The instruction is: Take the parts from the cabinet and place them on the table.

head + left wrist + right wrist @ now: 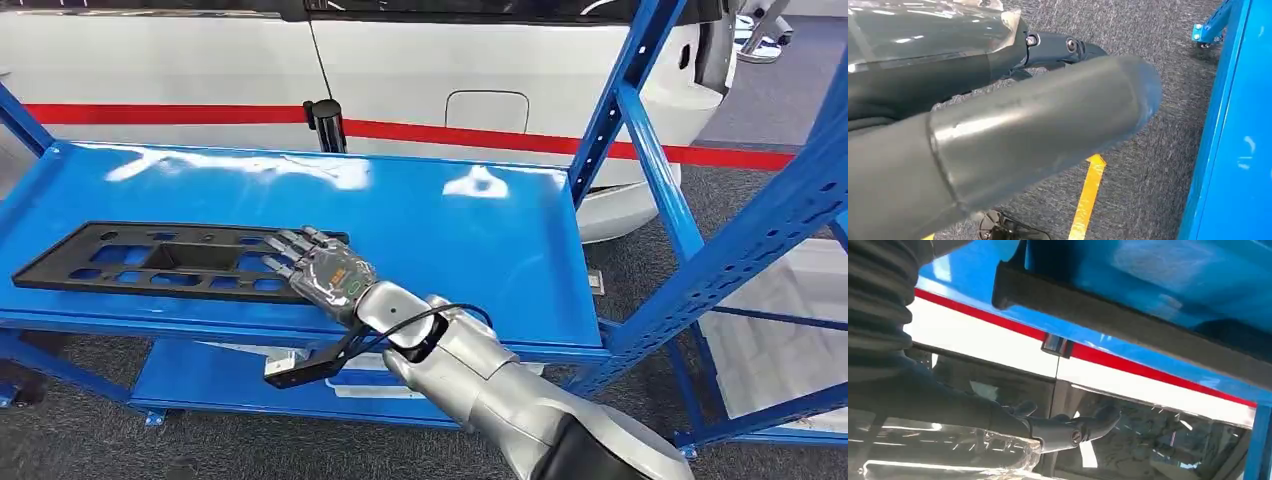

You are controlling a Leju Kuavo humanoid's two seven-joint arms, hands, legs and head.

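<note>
A long black plastic part (160,262) with several cut-outs lies flat on the blue cabinet shelf (450,240), towards its left front. My right hand (325,270) reaches in from the lower right, its fingers stretched out and apart over the part's right end, holding nothing. In the right wrist view the part's dark edge (1128,322) runs past the straight fingers (1073,430) with a gap between them. My left hand (1013,130) hangs beside the cabinet over grey carpet, thumb and fingers extended, with nothing in it.
Slanted blue rack uprights (640,130) rise at the shelf's right end. A lower blue shelf (230,385) sits beneath. A white car with a red barrier belt in front of it stands close behind, with a black post (325,122) at the back edge. A yellow floor line (1088,195) runs by the cabinet.
</note>
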